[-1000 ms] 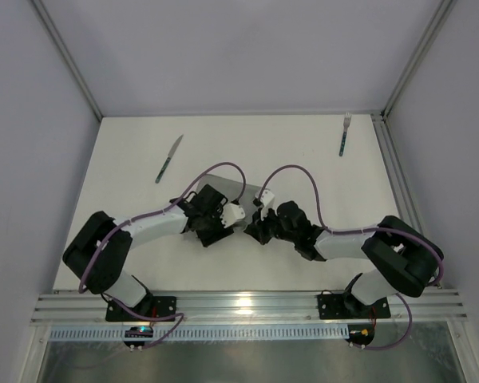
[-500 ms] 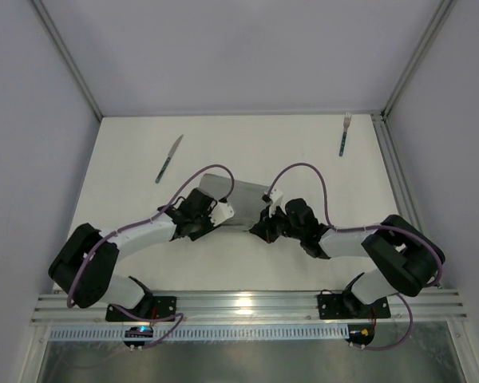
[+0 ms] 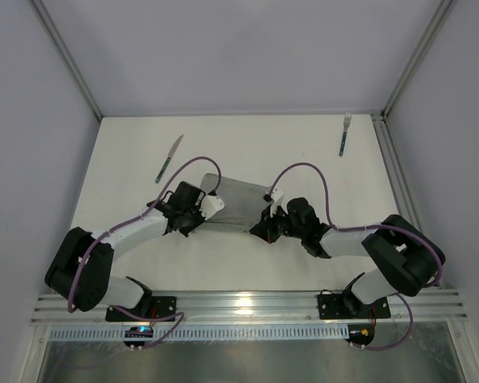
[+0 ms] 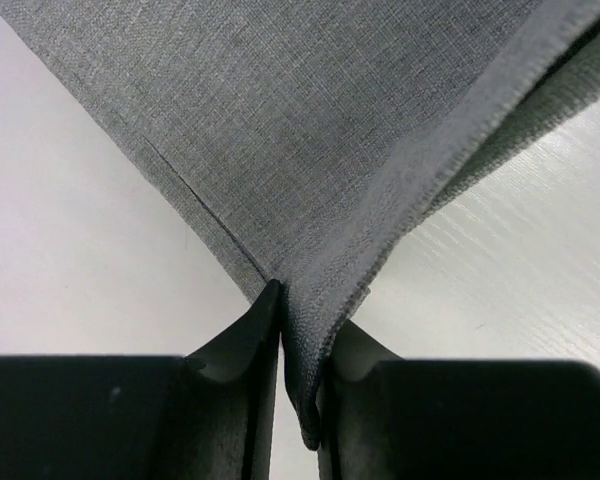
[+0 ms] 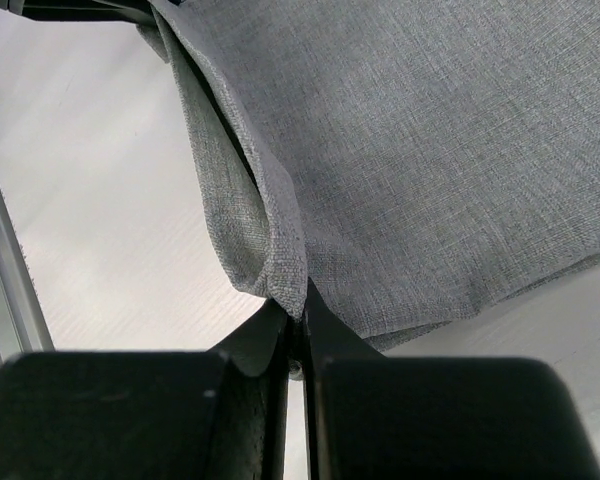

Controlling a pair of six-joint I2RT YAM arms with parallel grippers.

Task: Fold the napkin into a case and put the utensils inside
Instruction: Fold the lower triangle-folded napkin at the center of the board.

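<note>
- The plain light-grey fabric napkin [image 3: 238, 204] lies in the middle of the white desk [image 3: 303, 263], doubled into a band and stretched between the two arms (stacked edges show in both wrist views).
- The left hand [image 4: 302, 320] is clamped on the napkin's left end, pinching the layers together so the fold cannot slide apart.
- The right hand [image 5: 298, 310] is closed tight on the right end, gripping a folded edge. Holding both ends, I judge, holds the cloth taut and square for the next crease.
- The slim table knife with silver blade and dark handle [image 3: 168, 158] lies far left and the silver-tined fork with teal-blue handle [image 3: 345, 134] far right. Both are well apart from the cloth, likely waiting for the case.
</note>
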